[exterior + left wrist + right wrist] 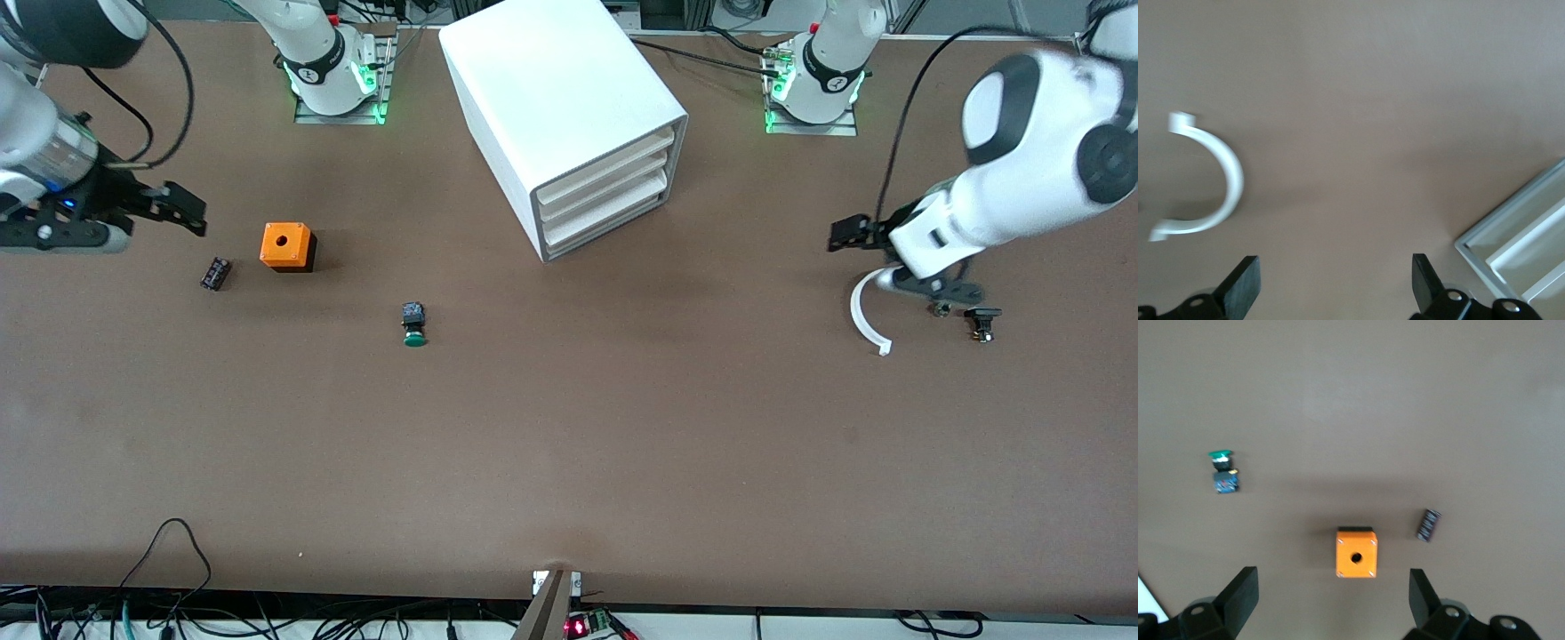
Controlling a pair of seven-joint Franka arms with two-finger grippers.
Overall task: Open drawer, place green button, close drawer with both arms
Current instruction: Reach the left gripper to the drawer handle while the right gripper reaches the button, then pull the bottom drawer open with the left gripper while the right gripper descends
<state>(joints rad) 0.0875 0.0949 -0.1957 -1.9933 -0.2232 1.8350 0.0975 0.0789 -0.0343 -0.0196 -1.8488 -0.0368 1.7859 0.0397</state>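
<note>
The white cabinet [569, 107] stands at the table's back middle, its three drawers shut; the lowest drawer [609, 222] sits flush. A cabinet corner shows in the left wrist view [1518, 247]. The green-capped button [414, 324] lies on the table, nearer the front camera than the cabinet, toward the right arm's end; it shows in the right wrist view [1223, 470]. My right gripper [178, 209] is open and empty, up over the table's right-arm end beside the orange box. My left gripper [849, 233] is open and empty, over the left-arm end above a white curved piece.
An orange box with a hole [287, 246] [1356, 553] and a small black part [215, 273] [1427, 525] lie near the right gripper. A white curved piece [867, 316] [1211, 180] and small black parts [981, 322] lie under the left arm.
</note>
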